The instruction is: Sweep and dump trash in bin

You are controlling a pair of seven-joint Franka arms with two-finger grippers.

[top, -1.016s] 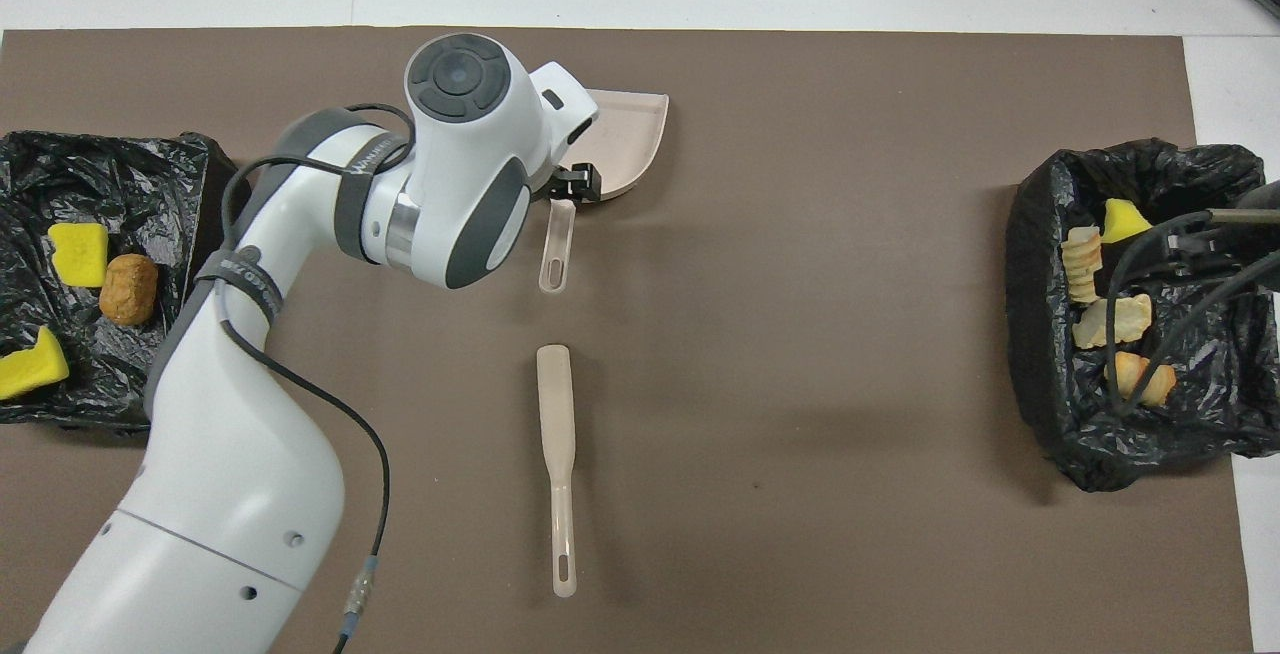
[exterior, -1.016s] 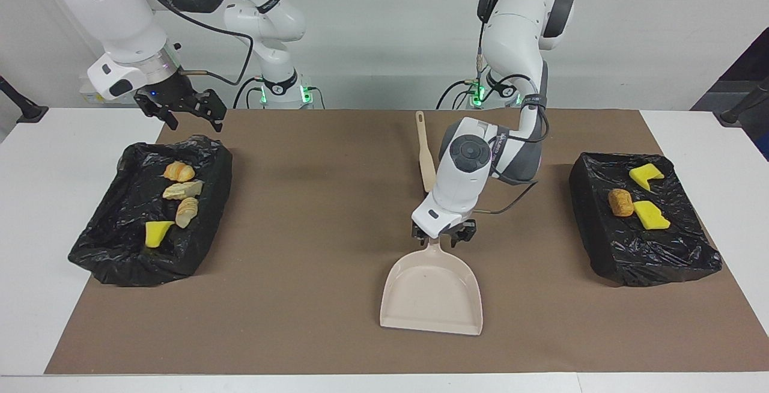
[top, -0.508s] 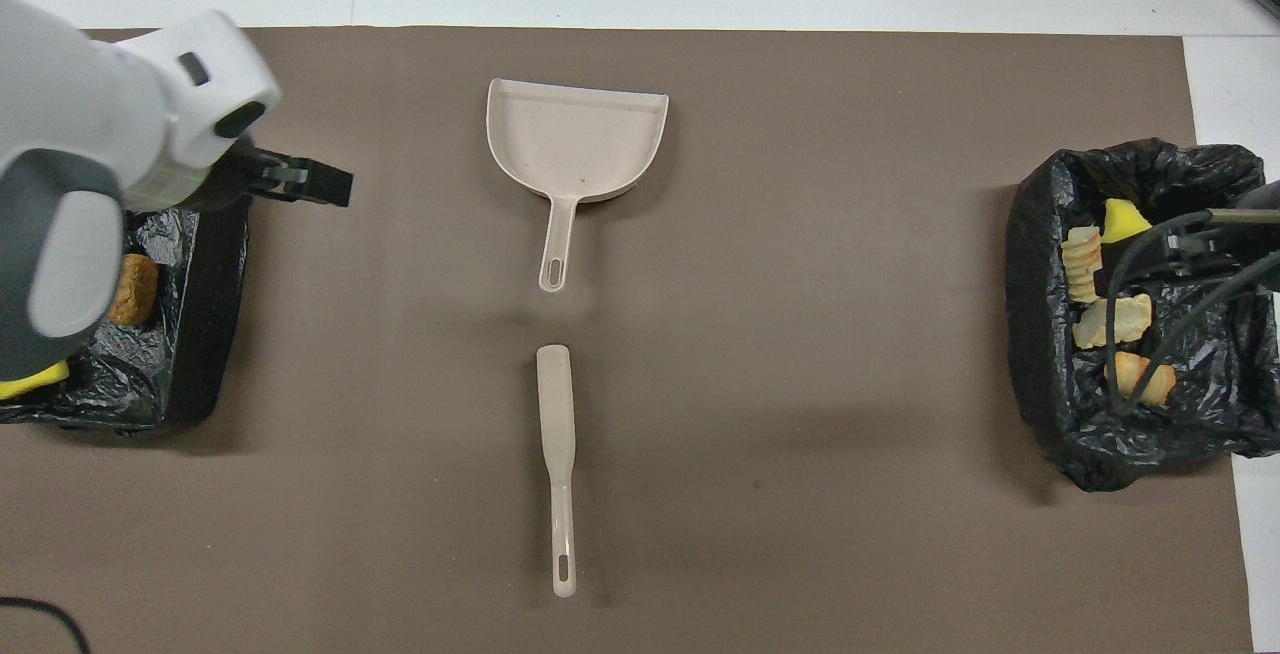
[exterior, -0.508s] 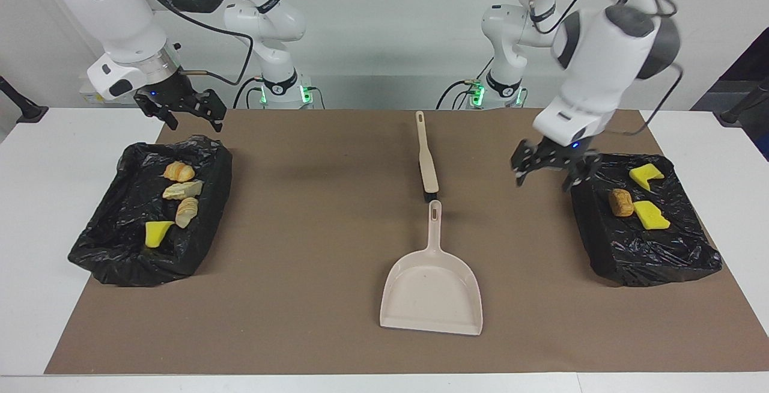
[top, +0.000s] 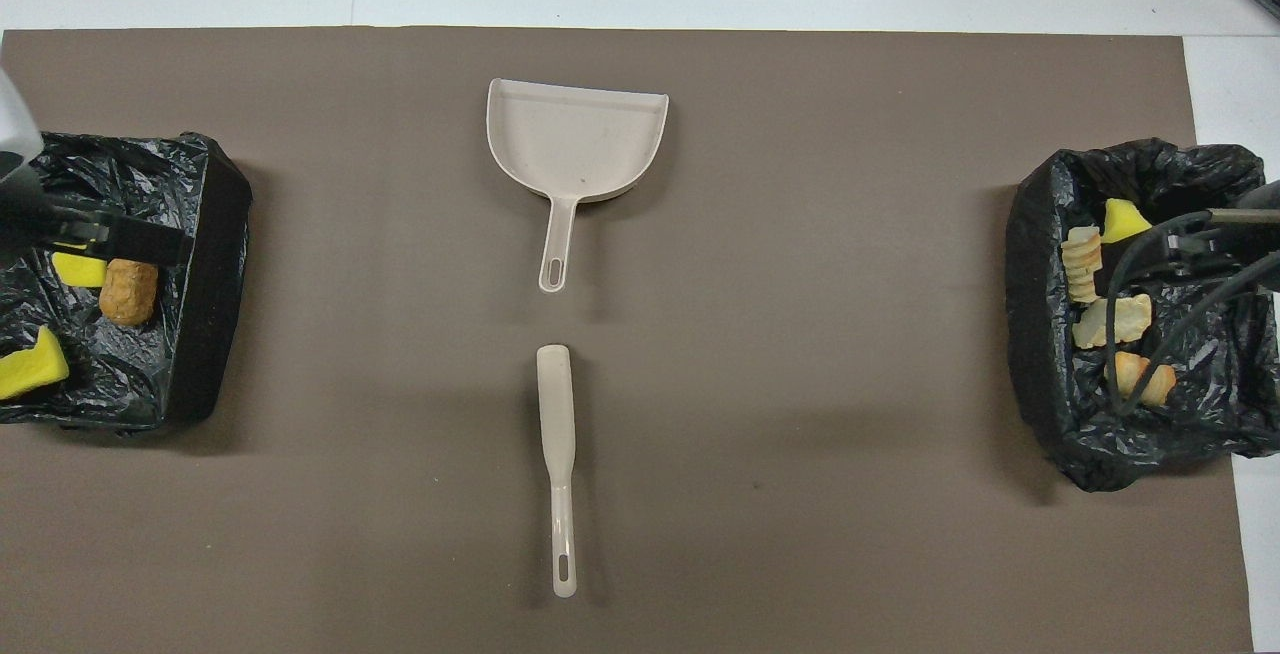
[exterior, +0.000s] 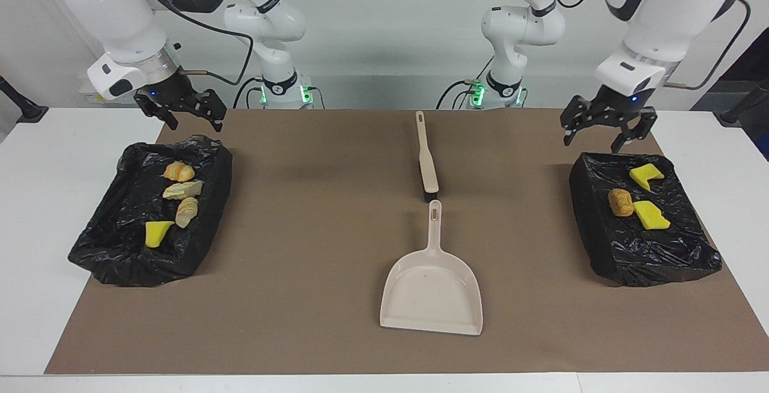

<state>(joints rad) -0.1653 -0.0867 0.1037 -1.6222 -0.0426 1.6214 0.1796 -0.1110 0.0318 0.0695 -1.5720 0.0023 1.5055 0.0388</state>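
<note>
The trash lies in two black-lined bins. A croissant piece (exterior: 179, 171), two bread chunks (exterior: 183, 190) and a yellow sponge scrap (exterior: 157, 234) are in the bin (exterior: 108, 258) at the right arm's end. Two yellow sponge scraps (exterior: 646, 175) and a brown lump (exterior: 620, 202) are in the bin (exterior: 658, 258) at the left arm's end. My right gripper (exterior: 195, 121) hangs open and empty about midway along its bin. My left gripper (exterior: 601, 137) hangs open and empty about midway along the other bin.
A beige dustpan (exterior: 431, 288) lies mid-mat, its handle pointing toward the robots. A beige brush (exterior: 426, 158) lies in line with it, nearer to the robots. Both rest on the brown mat (exterior: 300, 231).
My left gripper left the dustpan's handle, rose and swung across to over the bin at its own end. The dustpan stayed put. The right arm has not moved.
</note>
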